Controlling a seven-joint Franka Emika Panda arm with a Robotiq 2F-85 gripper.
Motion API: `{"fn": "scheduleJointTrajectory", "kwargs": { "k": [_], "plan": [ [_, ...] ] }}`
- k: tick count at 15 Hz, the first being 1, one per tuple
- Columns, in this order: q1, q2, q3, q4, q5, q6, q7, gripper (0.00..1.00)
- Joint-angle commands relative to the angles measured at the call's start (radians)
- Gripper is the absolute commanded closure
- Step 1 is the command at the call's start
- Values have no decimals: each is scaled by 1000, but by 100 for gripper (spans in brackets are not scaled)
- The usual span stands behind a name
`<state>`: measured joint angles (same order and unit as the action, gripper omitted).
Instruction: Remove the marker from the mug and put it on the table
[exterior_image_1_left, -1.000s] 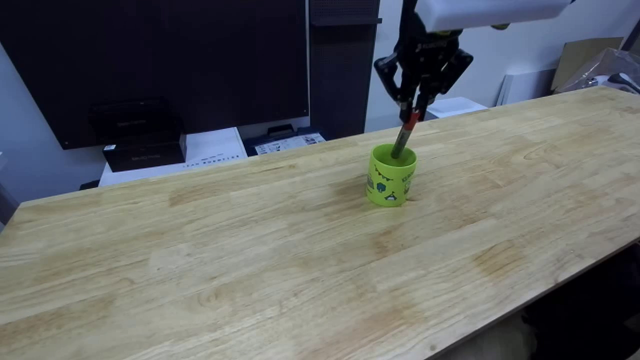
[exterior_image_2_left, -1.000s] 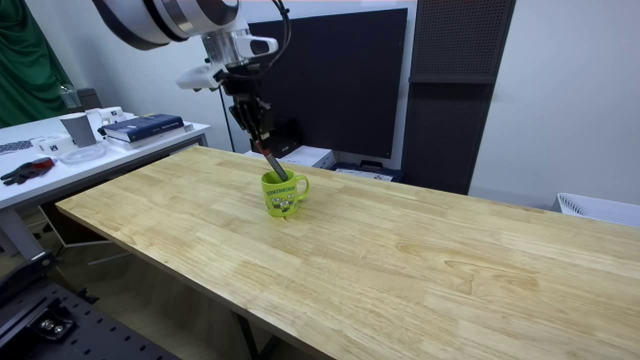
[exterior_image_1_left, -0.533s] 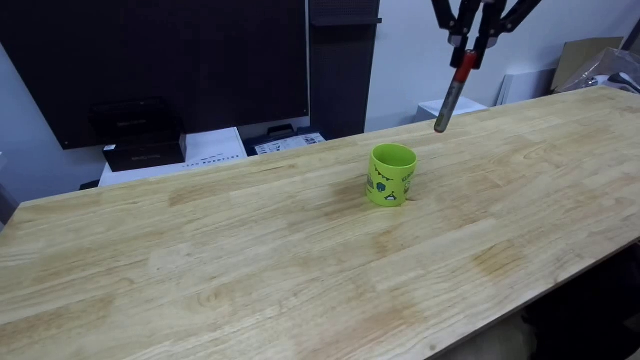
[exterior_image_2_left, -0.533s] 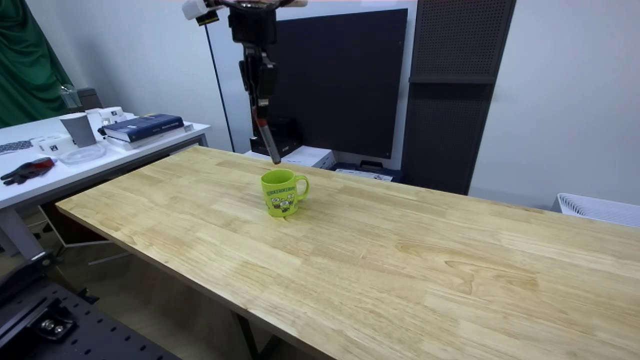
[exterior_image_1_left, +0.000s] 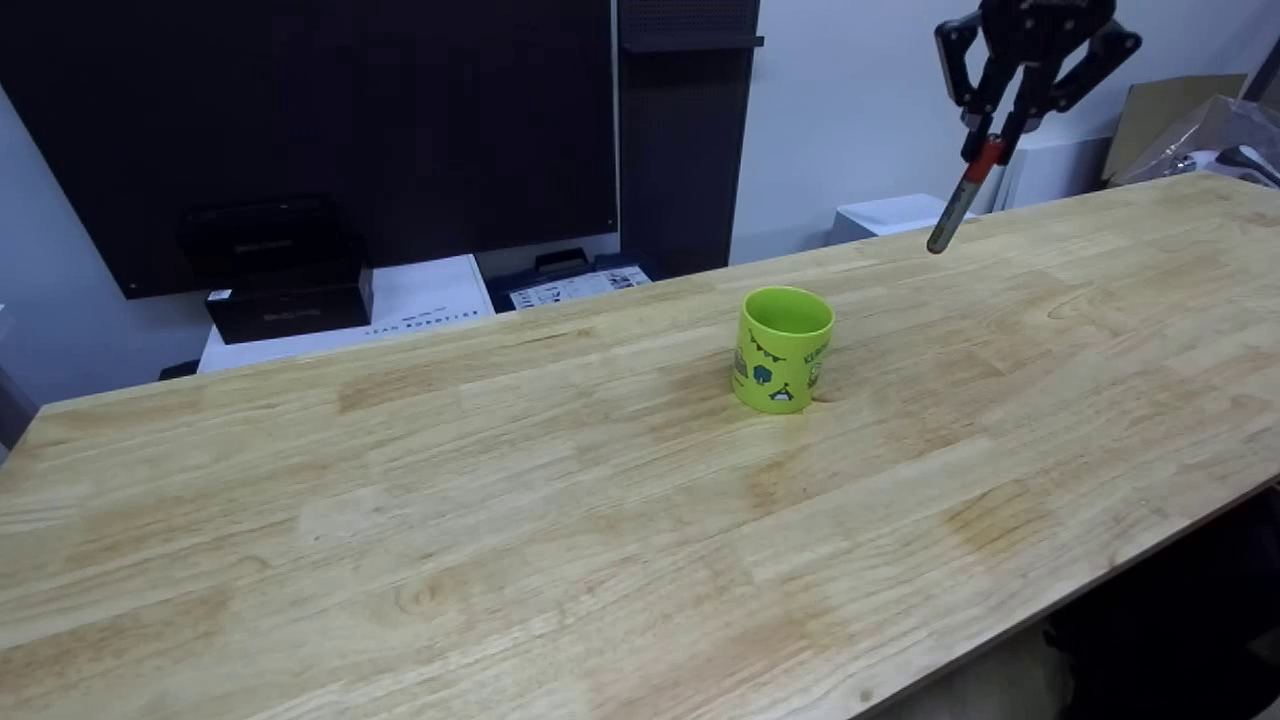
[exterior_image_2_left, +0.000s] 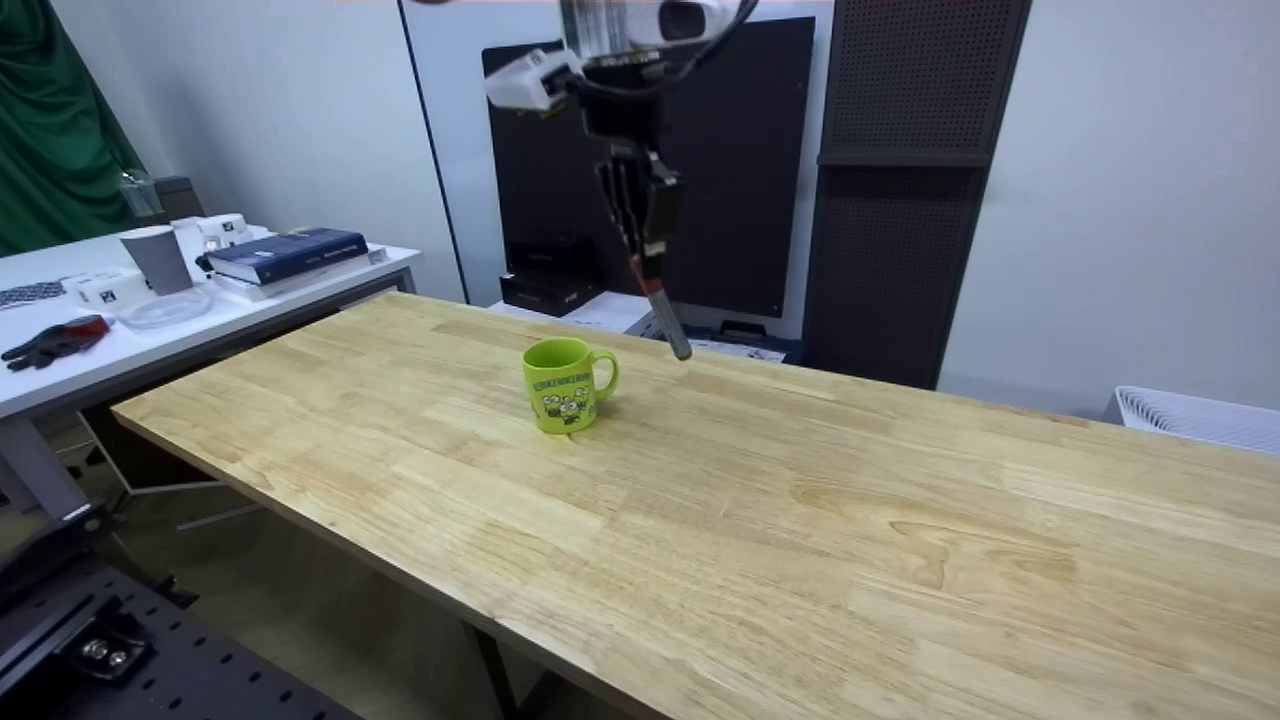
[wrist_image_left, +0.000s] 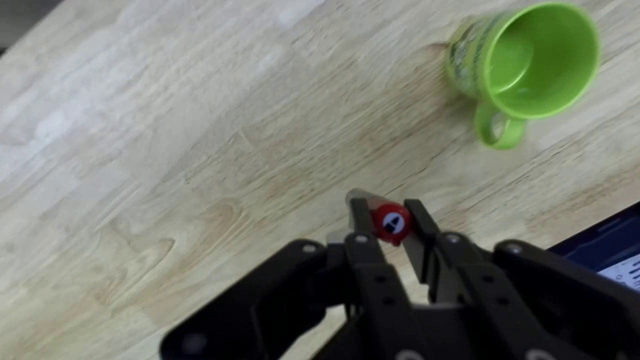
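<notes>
The marker is grey with a red end and shows in both exterior views (exterior_image_1_left: 954, 215) (exterior_image_2_left: 668, 318). My gripper (exterior_image_1_left: 988, 150) is shut on its red end. The marker hangs tilted, its grey tip lower, above the table (exterior_image_1_left: 500, 520). In the wrist view the red end (wrist_image_left: 393, 223) sits between the two fingertips. The lime-green mug (exterior_image_1_left: 785, 355) stands upright on the table, with nothing seen inside it. My gripper and the marker are beside and above the mug, on its handle side in an exterior view (exterior_image_2_left: 560, 388). The mug is at the upper right in the wrist view (wrist_image_left: 545, 60).
Behind the table are a white box with a dark box (exterior_image_1_left: 290, 300) on it, a dark case (exterior_image_2_left: 741, 335) and another white box (exterior_image_1_left: 895, 215). A white side table holds books (exterior_image_2_left: 290, 255), a grey cup (exterior_image_2_left: 157, 260) and a glove (exterior_image_2_left: 55, 340).
The marker was partly inside the mug a second ago. My gripper lifted it out and carried it sideways past the handle side, then lowered it somewhat. The mug has not moved.
</notes>
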<state>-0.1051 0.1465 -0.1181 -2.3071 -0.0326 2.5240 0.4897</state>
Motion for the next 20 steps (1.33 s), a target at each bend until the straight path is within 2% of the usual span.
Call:
{"fn": "scheduleJointTrajectory", "kwargs": {
  "k": [1, 3, 5, 6, 7, 9, 11, 12, 13, 16, 19, 20],
  "plan": [
    [47, 122, -95, -23, -261, 239, 114, 95],
    [116, 195, -203, -28, -421, 366, 206, 95],
    [242, 276, -359, -16, -548, 475, 319, 95],
    [274, 316, -401, -6, -611, 529, 420, 95],
    [351, 359, -481, 4, -605, 587, 481, 95],
    [425, 413, -534, -5, -540, 665, 598, 95],
    [448, 427, -516, -32, -453, 709, 659, 95],
    [432, 414, -473, -50, -412, 715, 674, 95],
    [437, 413, -438, -74, -250, 732, 580, 95],
    [353, 393, -268, -106, 3, 793, 488, 95],
    [232, 398, -83, -108, 156, 859, 397, 95],
    [298, 421, -140, -90, 206, 828, 345, 79]
  ]
}}
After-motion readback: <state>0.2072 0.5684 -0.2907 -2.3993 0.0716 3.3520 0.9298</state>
